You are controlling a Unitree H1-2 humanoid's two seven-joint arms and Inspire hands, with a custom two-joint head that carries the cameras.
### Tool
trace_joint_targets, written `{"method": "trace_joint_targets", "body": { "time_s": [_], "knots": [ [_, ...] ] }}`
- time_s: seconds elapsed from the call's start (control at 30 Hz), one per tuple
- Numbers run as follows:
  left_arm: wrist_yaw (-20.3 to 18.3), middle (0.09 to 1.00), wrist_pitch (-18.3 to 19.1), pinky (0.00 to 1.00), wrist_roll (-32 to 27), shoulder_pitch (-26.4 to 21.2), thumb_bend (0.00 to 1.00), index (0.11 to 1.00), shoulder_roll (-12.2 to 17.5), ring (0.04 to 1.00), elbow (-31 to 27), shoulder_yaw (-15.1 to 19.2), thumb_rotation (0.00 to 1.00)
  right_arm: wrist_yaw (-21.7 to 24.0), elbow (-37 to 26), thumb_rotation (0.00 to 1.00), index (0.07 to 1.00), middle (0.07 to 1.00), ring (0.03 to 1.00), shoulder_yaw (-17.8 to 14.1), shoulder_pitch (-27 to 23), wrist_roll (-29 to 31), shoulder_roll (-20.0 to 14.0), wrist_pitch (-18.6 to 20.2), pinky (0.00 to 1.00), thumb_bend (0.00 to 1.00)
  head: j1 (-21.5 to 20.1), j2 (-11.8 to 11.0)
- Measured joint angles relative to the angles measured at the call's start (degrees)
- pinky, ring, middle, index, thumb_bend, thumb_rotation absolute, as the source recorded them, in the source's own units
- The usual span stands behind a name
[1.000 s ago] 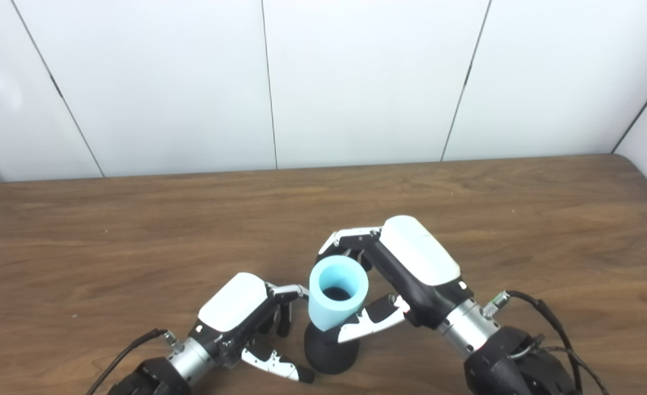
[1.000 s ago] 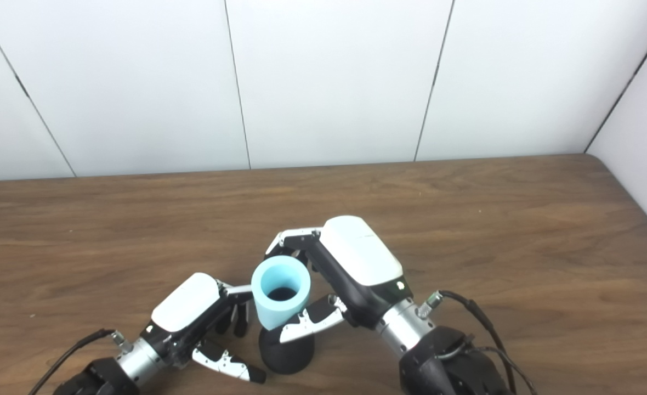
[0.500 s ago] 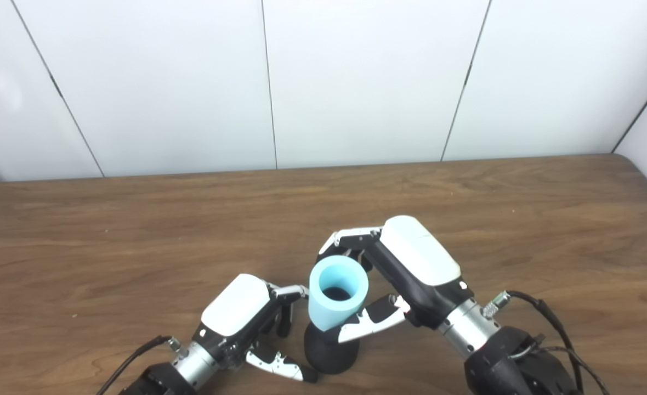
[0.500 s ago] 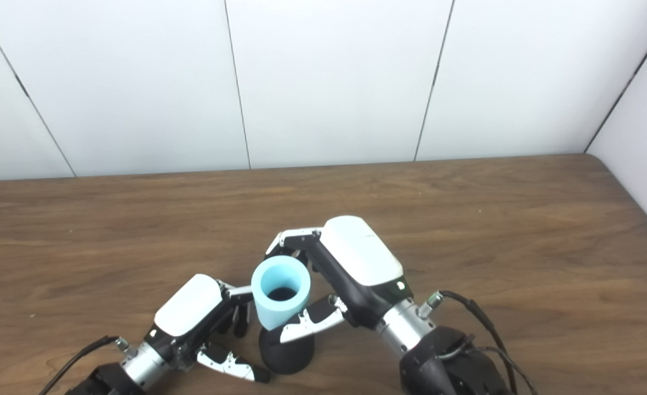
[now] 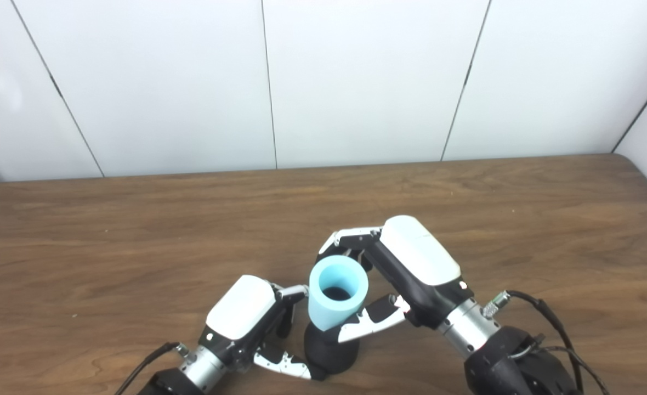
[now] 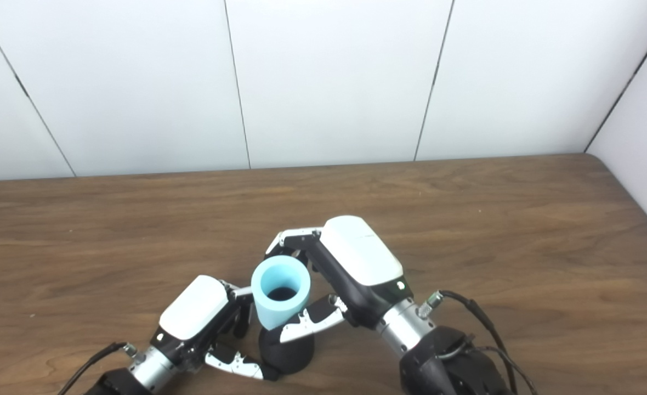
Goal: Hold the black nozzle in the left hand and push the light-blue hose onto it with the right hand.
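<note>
My right hand (image 5: 406, 274) is clamped on the light-blue hose (image 5: 337, 299), upright over the black nozzle (image 5: 331, 354) on the table (image 5: 137, 230), while my left hand (image 5: 252, 323), fingers apart, touches its base; next I judge it must close there.

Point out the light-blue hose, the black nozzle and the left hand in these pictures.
light-blue hose (image 5: 331, 312), left eye view, on its outer wall below the rim.
black nozzle (image 5: 331, 356), left eye view, on its rounded base.
left hand (image 6: 194, 307), right eye view, on its white back.
</note>
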Motion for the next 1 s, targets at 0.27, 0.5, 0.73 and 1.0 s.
{"method": "trace_joint_targets", "body": {
  "time_s": [0.27,0.5,0.73,1.0],
  "knots": [
    [0.0,0.660,2.4,0.59,2.0,0.1,0.99,0.667,-1.5,0.618,-0.1,-0.5,0.51,0.8,0.0,0.38,0.573,0.563,0.494,-0.1,0.0,0.4,-0.2,0.0,0.38,1.00,-0.1,0.0],
    [0.3,0.659,2.9,0.59,2.8,0.2,0.99,0.660,-1.7,0.622,-0.1,-0.9,0.50,1.0,0.0,0.39,0.572,0.561,0.492,-0.2,0.0,0.4,-0.1,0.0,0.38,1.00,-0.1,-0.1],
    [0.7,0.659,3.0,0.59,3.3,0.3,1.00,0.658,-1.7,0.623,-0.1,-1.0,0.50,1.1,0.0,0.38,0.573,0.562,0.493,-0.4,0.0,0.5,-0.2,0.0,0.38,1.00,-0.4,0.0],
    [0.8,0.655,2.9,0.59,3.2,0.3,1.00,0.652,-1.7,0.619,-0.1,-1.0,0.46,1.2,-0.1,0.48,0.771,0.763,0.683,-1.2,0.0,1.8,-0.3,0.3,0.51,1.00,-0.4,-0.1]
  ]
}}
